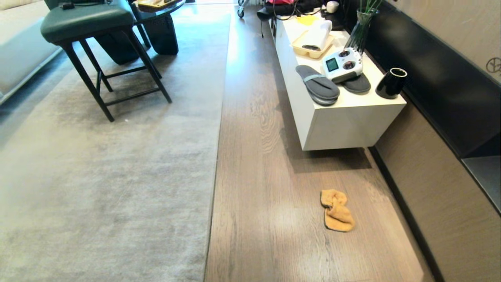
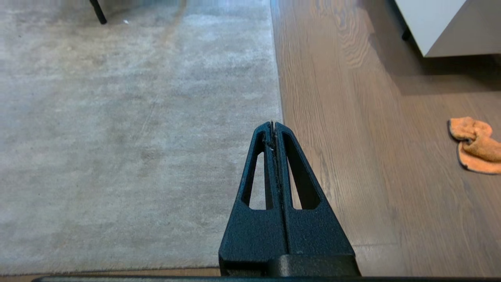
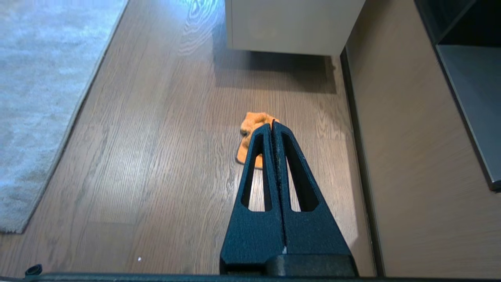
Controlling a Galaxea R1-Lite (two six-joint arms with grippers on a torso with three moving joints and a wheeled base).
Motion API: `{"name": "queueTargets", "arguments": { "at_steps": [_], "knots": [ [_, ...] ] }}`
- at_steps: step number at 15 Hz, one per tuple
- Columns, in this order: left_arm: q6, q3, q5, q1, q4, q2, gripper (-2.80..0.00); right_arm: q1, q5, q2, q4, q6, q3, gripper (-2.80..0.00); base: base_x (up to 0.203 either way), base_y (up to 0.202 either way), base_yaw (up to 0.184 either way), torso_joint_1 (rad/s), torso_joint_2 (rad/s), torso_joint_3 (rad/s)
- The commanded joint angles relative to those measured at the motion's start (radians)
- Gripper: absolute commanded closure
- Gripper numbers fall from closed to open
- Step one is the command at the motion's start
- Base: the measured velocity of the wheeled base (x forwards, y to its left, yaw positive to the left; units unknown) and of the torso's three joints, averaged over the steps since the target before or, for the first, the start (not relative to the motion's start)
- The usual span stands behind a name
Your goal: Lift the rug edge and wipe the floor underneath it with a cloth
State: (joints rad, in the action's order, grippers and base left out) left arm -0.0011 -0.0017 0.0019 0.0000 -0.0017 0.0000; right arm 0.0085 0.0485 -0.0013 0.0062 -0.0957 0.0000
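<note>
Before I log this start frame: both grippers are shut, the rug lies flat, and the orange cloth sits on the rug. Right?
Not quite. The cloth is not on the rug; it lies on the bare wood floor, apart from the rug edge, near the white cabinet, as the head view shows. The rest holds: left gripper and right gripper are shut, and the rug lies flat.

pale grey rug [image 1: 109,176], brown wood-grain floor [image 1: 266,188], orange-yellow cloth [image 1: 336,211], dark grey slippers [image 1: 318,84], white cabinet [image 1: 344,121], black cup [image 1: 391,83], dark green stool [image 1: 86,19]

cloth [image 3: 250,129] – part hidden behind right pincer [image 3: 273,124] | stool [image 1: 88,23] – top cut off
</note>
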Motion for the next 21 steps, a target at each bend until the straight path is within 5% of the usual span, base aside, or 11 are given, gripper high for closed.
{"name": "queueTargets", "arguments": {
  "at_steps": [1, 21],
  "knots": [
    [0.0, 0.0, 0.001, 0.0, 0.0, 0.0, 0.0, 0.001, 0.001, 0.001, 0.0, -0.001, 0.0, 0.0, 0.0, 0.0, 0.0, 0.007, 0.0, 0.203],
    [0.003, 0.0, 0.004, 0.0, 0.002, 0.0, 0.0, 0.001, 0.001, 0.001, 0.0, -0.001, 0.0, 0.0, 0.0, 0.0, 0.0, 0.002, 0.0, 0.107]
  ]
}}
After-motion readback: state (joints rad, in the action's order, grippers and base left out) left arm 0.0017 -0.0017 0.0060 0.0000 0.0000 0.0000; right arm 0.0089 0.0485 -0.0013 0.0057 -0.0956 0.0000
